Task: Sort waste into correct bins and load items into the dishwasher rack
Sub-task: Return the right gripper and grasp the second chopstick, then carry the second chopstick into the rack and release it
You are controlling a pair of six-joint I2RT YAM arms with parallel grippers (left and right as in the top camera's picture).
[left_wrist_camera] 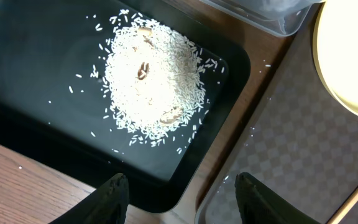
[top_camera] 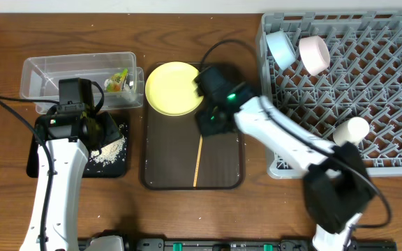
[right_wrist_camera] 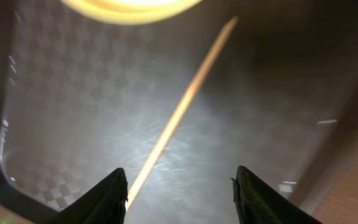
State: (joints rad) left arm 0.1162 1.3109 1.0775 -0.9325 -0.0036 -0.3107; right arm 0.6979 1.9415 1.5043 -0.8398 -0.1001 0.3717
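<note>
The right tool [right_wrist_camera: 179, 182] hangs spread and empty over the chopsticks [right_wrist_camera: 180, 111], which lie flat on the brown tray [right_wrist_camera: 67, 106], likely lining up a pinch. The left tool [left_wrist_camera: 180, 186], also spread, hovers near the rice [left_wrist_camera: 151, 78] in the black tray [left_wrist_camera: 30, 74].

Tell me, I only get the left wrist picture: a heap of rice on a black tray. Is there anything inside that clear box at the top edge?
Observer: Yes. The clear tub holds a crumpled green-and-orange wrapper.
Operator: The yellow thing on the right looks like a dish. Are there other dishes?
Observer: It's a plate. A grey rack on the far side holds a blue bowl, a pinkish bowl and a small cup.
Operator: And the other arm?
Observer: Its right hand hangs open and empty over a chopstick lying on the brown tray.
</note>
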